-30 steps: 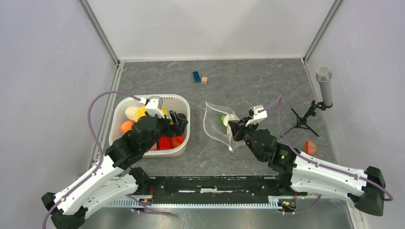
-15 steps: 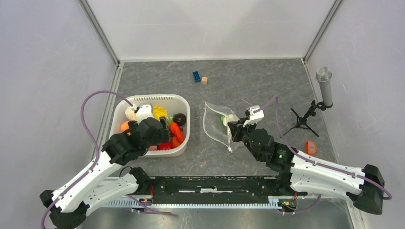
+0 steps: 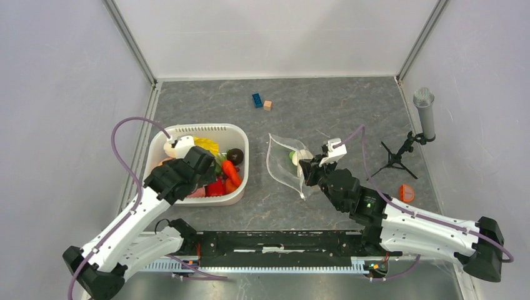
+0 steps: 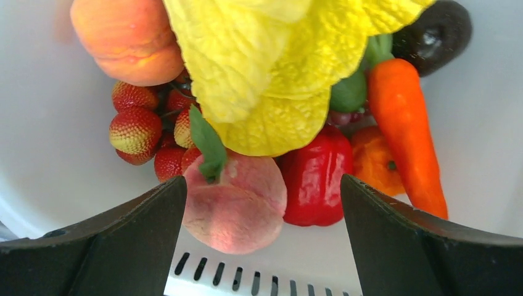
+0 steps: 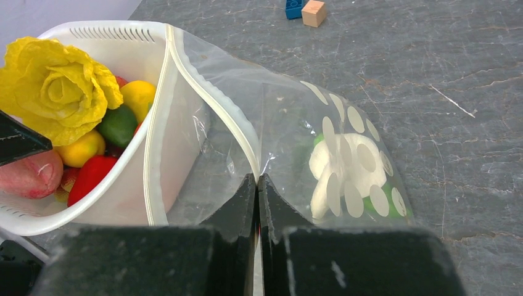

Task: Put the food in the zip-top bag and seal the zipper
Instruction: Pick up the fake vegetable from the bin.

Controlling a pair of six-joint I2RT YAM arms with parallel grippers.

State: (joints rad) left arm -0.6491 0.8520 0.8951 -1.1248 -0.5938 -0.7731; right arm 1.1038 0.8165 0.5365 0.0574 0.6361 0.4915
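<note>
The food lies in a white basket (image 3: 245, 156): a crinkled yellow piece (image 4: 271, 68), a pink peach (image 4: 237, 206), a red pepper (image 4: 317, 176), an orange carrot (image 4: 407, 129), an orange peach (image 4: 129, 37) and strawberries (image 4: 139, 126). My left gripper (image 4: 263, 177) is open and empty, just above the pink peach and red pepper. The dotted zip-top bag (image 3: 282, 164) lies right of the basket, its mouth gaping toward it. A white-and-green piece (image 5: 345, 166) is inside. My right gripper (image 5: 257, 177) is shut on the bag's mouth edge at the zipper (image 5: 210, 98).
A blue brick (image 3: 257, 100) and a small wooden cube (image 3: 267, 105) lie at the back. A microphone on a tripod (image 3: 425, 112) stands at the right, with an orange piece (image 3: 407, 192) on the floor near it. Walls enclose the table.
My left arm has drawn back to the left over the basket, uncovering the carrot and the dark piece at its right side. My right gripper holds the bag in nearly the same place.
</note>
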